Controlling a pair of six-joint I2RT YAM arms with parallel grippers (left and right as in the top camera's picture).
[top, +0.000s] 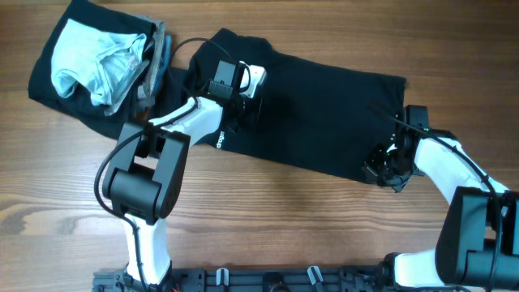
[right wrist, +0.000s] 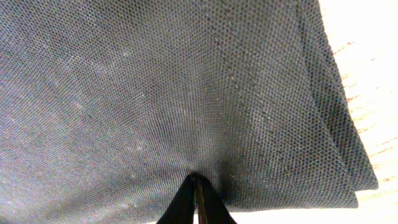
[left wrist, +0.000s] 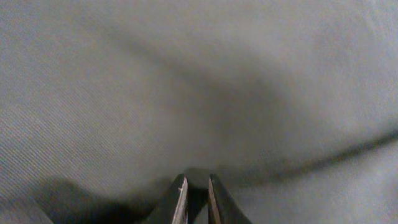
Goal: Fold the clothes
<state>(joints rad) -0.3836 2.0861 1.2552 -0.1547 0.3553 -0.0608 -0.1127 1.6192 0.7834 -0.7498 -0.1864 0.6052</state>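
Well to the left of the left fingers (top: 246, 104), beyond their arm, a heap of clothes lies on the wooden desk (top: 284, 227): a crumpled pale blue garment (top: 93, 61) sits on top of a dark cloth (top: 47, 81), with a grey piece (top: 154, 61) along the side nearest those fingers. The large black garment (top: 324, 122) is spread flat on the desk and reaches from under the left fingers across to the right fingers (right wrist: 196, 186). The left fingers are down on its left part, a little in from the edge. In the left wrist view they stand narrow, with an empty dark gap between the tips and a long crease running off to the right ahead of them. The right fingers are at the garment's near right corner, close to the hem. They are pressed together on the knit fabric, which puckers where the tips meet. The folded edge and bare desk lie just to their right in the right wrist view.
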